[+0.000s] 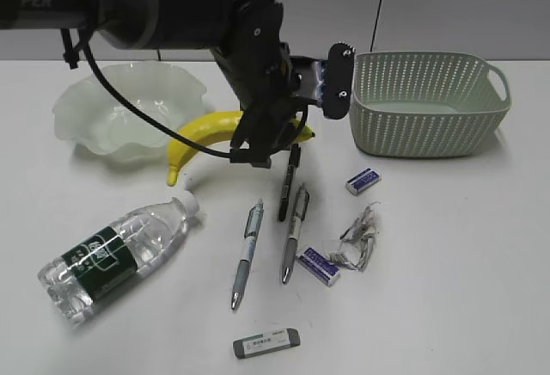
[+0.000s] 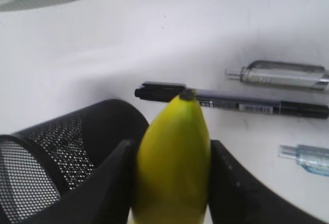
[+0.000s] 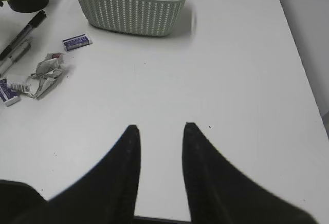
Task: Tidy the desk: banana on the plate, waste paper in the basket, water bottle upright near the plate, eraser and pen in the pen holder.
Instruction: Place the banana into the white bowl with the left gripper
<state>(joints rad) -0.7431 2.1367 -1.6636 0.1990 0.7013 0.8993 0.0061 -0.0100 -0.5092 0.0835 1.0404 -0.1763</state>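
My left gripper [image 1: 258, 138] is shut on the yellow banana [image 1: 206, 130] near its dark-tipped end, and the fingers press both sides of the banana [image 2: 172, 152]. The pale green plate [image 1: 129, 108] stands just left of it. The black mesh pen holder [image 2: 51, 152] is close beside the gripper [image 2: 172, 147]. The water bottle [image 1: 120, 250] lies on its side at the front left. Three pens [image 1: 295, 229], three erasers [image 1: 318, 265] and the waste paper [image 1: 361, 237] lie on the desk [image 1: 455, 246]. The basket [image 1: 430, 104] stands at the back right. My right gripper [image 3: 159, 126] is open over bare desk, holding nothing.
The left arm hides the pen holder in the exterior view. The black pen [image 2: 231, 100] lies just beyond the banana's tip. The desk's right edge [image 3: 303, 64] runs near the right gripper, with a wall beyond it.
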